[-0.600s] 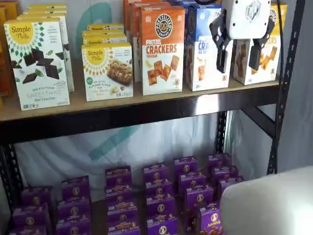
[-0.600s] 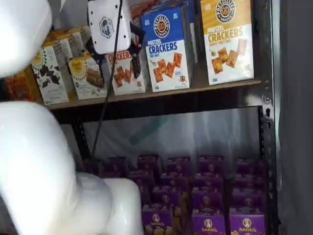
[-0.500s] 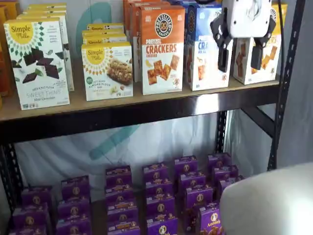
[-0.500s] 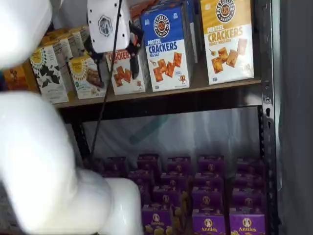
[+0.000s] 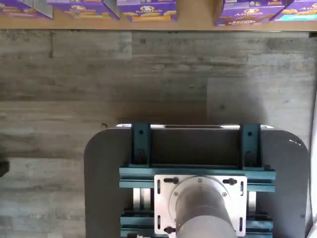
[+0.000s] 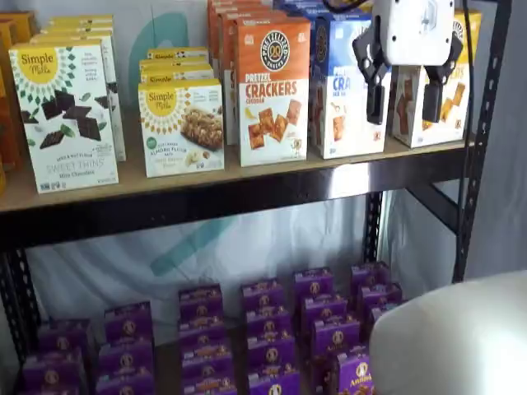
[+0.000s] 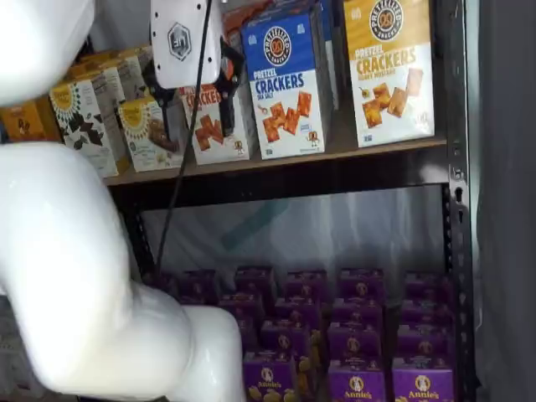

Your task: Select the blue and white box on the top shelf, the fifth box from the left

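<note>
Behind the arm, the top shelf (image 6: 247, 177) carries the blue and white box (image 7: 285, 84) untouched, while the gripper (image 6: 403, 103) hangs released and empty in front, at its 9 o'clock, so grasping remains.

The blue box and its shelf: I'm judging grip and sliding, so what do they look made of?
Blue box: looks like printed cardboard, smooth with a slight sheen, sharp folded edges. Shelf: tan board, apparently wood or pressed wood, matte, with a black, seemingly metal front rail that reflects light.
</note>
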`<state>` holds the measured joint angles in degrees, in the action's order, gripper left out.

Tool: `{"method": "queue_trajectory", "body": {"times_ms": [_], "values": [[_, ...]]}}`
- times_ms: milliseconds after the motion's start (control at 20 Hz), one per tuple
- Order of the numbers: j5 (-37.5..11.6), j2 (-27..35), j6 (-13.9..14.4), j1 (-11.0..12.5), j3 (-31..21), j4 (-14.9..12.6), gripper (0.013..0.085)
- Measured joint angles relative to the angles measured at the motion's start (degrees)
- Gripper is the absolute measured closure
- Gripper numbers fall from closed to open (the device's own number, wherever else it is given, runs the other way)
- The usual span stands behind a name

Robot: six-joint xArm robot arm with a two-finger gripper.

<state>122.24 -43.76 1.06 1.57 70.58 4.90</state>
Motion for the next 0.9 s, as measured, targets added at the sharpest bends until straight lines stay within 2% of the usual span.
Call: {"method": "queue_trajectory", "body": {"times_ms": [400,900], "values": [[-0.5,-0.2,0.7,-0.9,-0.2,-0.2,0.013],[-7.4,-3.8,2.5,-3.4,-3.9,-1.3,0.013]]}}
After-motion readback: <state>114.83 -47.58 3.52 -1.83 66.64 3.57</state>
